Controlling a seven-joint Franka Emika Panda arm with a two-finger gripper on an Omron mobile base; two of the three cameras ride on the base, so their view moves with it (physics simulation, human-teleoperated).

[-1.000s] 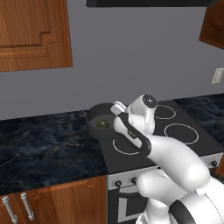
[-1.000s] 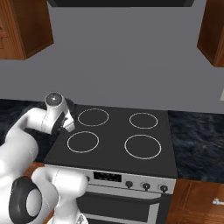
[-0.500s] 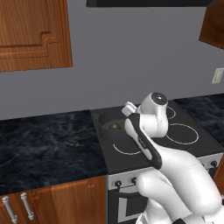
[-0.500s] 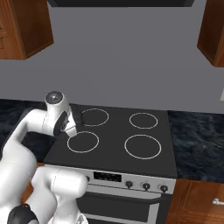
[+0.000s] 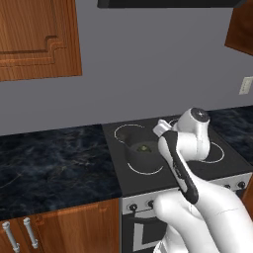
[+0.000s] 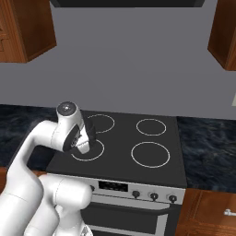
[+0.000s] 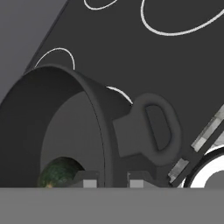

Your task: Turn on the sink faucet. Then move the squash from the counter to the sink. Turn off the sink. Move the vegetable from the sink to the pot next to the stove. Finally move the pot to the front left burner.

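The squash (image 7: 59, 173) sits in the pot (image 5: 140, 153), mid-frame over the stove's (image 6: 152, 173) front left ring. The gripper (image 7: 111, 180) pinches the rim; setting it down and release seem left.

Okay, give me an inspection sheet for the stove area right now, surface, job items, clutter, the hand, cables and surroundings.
Surface: black stove with white burner rings, knobs along its steel front; black veined counter to its left.
Job's things: dark grey pot held above the stove near the front left burner; green squash lies inside it.
Clutter: nothing seen.
Hand: hand shut on the pot's rim, one finger inside the wall and one outside, beside a loop handle.
Cables: nothing seen.
Surroundings: grey wall, wooden upper cabinets, brown doors under the counter, a wall outlet at right.
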